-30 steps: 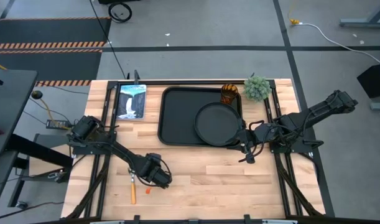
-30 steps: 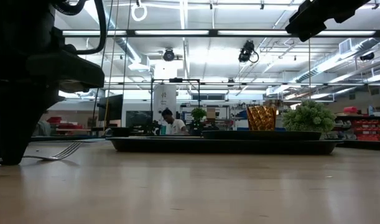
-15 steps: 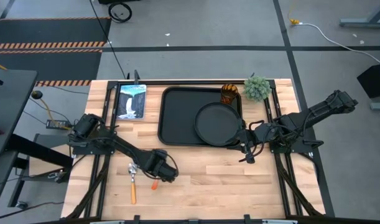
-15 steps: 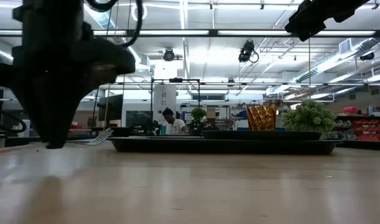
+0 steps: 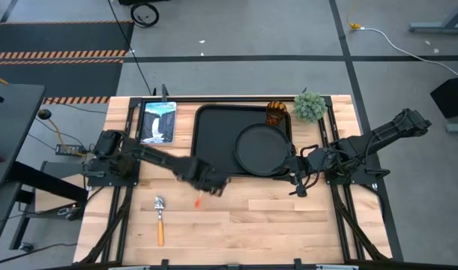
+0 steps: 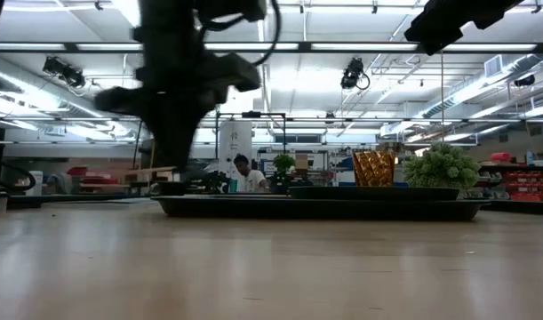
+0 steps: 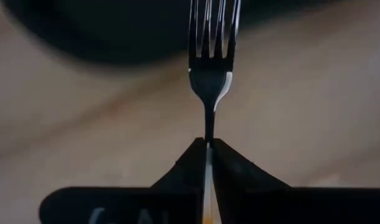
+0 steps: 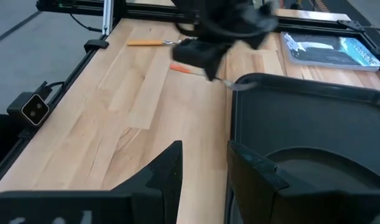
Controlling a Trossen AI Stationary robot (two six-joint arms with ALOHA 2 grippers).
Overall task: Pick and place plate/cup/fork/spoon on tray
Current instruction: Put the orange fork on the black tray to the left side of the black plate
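My left gripper (image 5: 207, 183) is shut on the fork (image 7: 212, 74), above the table just off the near left corner of the black tray (image 5: 214, 142). The fork's orange handle (image 5: 198, 201) sticks out behind the fingers. The spoon (image 5: 160, 219) lies flat on the table at the near left. The round black plate (image 5: 261, 149) lies on the tray's right half. The amber cup (image 5: 276, 112) stands at the tray's far right corner. My right gripper (image 5: 297, 184) is open and empty by the tray's near right corner. My left gripper pinches the fork between its two fingers (image 7: 234, 169), where the thin metal neck (image 7: 209, 132) meets the orange handle. The fork lies across the fingers. Its tines (image 7: 213, 28) point toward the tray. The fork is lifted clear of the table.
A green potted plant (image 5: 309, 106) stands at the table's far right, beside the cup. A flat picture book (image 5: 158, 122) lies left of the tray. Bare wood lies along the near side of the table.
My left gripper has risen from the table with the fork in its hold. It has gone toward the far right, from beside the spoon to the tray's near left corner. The fork is lifted clear now. The spoon has stayed where it was.
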